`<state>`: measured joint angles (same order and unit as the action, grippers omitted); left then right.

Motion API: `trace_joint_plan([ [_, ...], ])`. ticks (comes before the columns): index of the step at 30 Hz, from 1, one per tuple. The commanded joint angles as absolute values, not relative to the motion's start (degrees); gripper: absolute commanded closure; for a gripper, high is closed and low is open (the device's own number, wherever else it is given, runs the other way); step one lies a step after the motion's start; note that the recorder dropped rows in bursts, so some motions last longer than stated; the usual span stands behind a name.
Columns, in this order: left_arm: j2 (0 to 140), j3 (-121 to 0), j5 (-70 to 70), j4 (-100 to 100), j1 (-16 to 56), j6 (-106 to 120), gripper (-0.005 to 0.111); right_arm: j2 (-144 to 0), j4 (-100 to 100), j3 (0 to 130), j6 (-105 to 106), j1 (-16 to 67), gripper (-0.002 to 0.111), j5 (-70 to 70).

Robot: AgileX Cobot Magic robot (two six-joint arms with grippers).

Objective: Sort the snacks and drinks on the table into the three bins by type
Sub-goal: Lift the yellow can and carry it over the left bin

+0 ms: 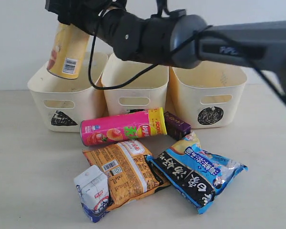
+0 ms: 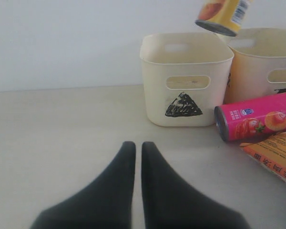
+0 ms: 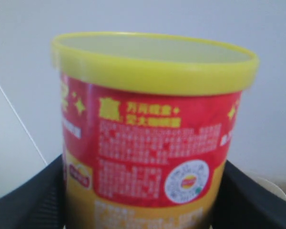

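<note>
My right gripper [image 3: 145,191] is shut on the yellow chip tube [image 1: 66,50], its fingers on either side of the tube. The tube hangs tilted above the triangle bin [image 1: 62,102], the leftmost of three cream bins, with a middle bin [image 1: 133,88] and a circle bin [image 1: 207,95]. Lying on the table before the bins are the pink tube [image 1: 121,127], dark purple carton [image 1: 177,125], orange bag [image 1: 126,169], blue-and-black bag [image 1: 198,174] and white-and-blue carton [image 1: 93,191]. My left gripper [image 2: 134,145] is shut and empty, well above bare table left of the triangle bin [image 2: 186,76].
The right arm [image 1: 181,38] reaches across above the middle and circle bins. The pink tube hides most of the middle bin's mark. A pale wall stands behind the bins.
</note>
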<state>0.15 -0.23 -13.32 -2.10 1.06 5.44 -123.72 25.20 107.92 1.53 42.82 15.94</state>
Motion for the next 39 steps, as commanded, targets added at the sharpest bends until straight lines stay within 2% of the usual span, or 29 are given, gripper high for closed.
trace_joint_plan([
  [1,0.0,0.0,-13.1,-2.3,1.2,5.6,0.103,-132.7,24.9,119.3,2.1,42.9,0.108,17.5],
  [6,0.0,0.0,-13.1,-2.3,1.2,5.6,0.103,-141.4,24.9,130.7,2.4,42.8,0.108,13.2],
  [11,0.0,0.0,-13.1,-2.3,1.2,5.6,0.103,-145.9,24.9,135.3,4.2,42.8,0.108,7.6],
  [13,0.0,0.0,-13.1,-2.3,1.2,5.6,0.103,-146.0,24.9,135.5,5.5,42.8,0.102,5.9],
  [16,0.0,0.0,-13.1,-2.3,1.2,5.6,0.103,-146.0,24.9,135.5,7.5,42.5,0.077,3.6],
  [18,0.0,0.0,-13.1,-2.3,1.2,5.6,0.103,-145.8,25.6,135.5,7.4,42.2,0.051,2.1],
  [19,0.0,0.0,-13.1,-2.3,1.2,5.6,0.103,-145.7,25.6,135.5,7.4,41.9,0.042,1.9],
  [20,0.0,0.0,-13.1,-2.3,1.2,5.6,0.103,-145.4,25.6,135.5,7.4,41.8,0.034,1.3],
  [21,0.0,0.0,-13.1,-2.3,1.2,5.6,0.103,-145.0,25.6,135.5,7.3,41.6,0.031,0.0],
  [28,0.0,0.0,-13.1,-2.3,1.2,5.6,0.103,-142.1,25.8,135.5,7.0,40.5,0.034,-7.7],
  [34,0.0,0.0,-13.1,-2.3,1.2,5.6,0.103,-138.2,26.0,135.5,6.4,38.6,0.036,-21.6],
  [36,0.0,0.0,-13.1,-2.3,1.2,5.6,0.103,-136.8,26.1,135.5,6.2,37.8,0.045,-27.0],
  [39,0.0,0.0,-13.1,-2.3,1.2,5.6,0.103,-134.1,26.0,135.5,6.2,36.7,0.071,-36.0],
])
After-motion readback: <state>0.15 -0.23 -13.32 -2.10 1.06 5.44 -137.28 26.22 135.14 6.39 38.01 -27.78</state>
